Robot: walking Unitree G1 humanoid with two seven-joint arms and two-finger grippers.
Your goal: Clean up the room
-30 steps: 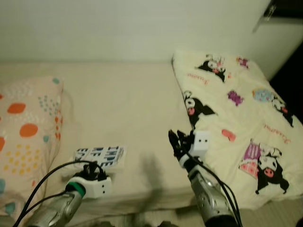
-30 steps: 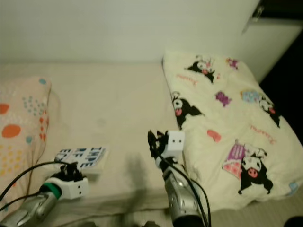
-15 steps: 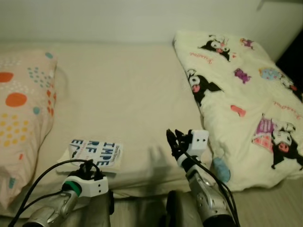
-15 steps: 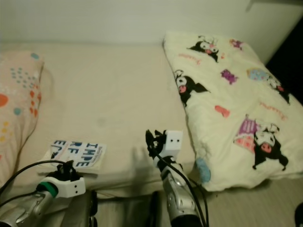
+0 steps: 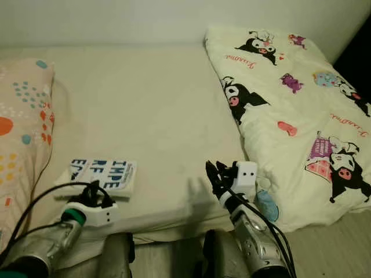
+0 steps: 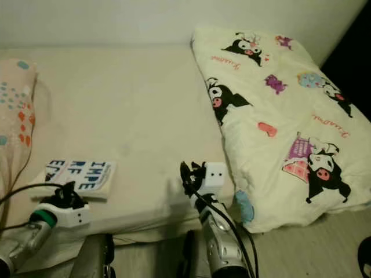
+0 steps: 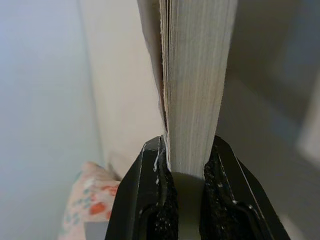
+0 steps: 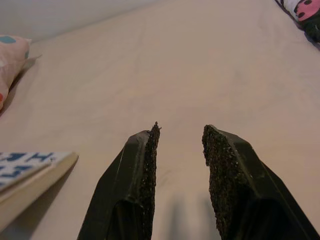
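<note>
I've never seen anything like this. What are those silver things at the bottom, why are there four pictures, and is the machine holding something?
The silver things are the two arms of a walking humanoid robot; each ends in a gripper of two black fingers. Two pictures come from cameras in its head, looking down at a bed; the other two come from cameras on its wrists, looking along the fingers. On the bed lie a spotted pillow, a cartoon-print quilt and a book near the front edge. The left gripper is shut on the book's page edge, seen close up in the left wrist view. The right gripper is open above the sheet, holding nothing.
</note>
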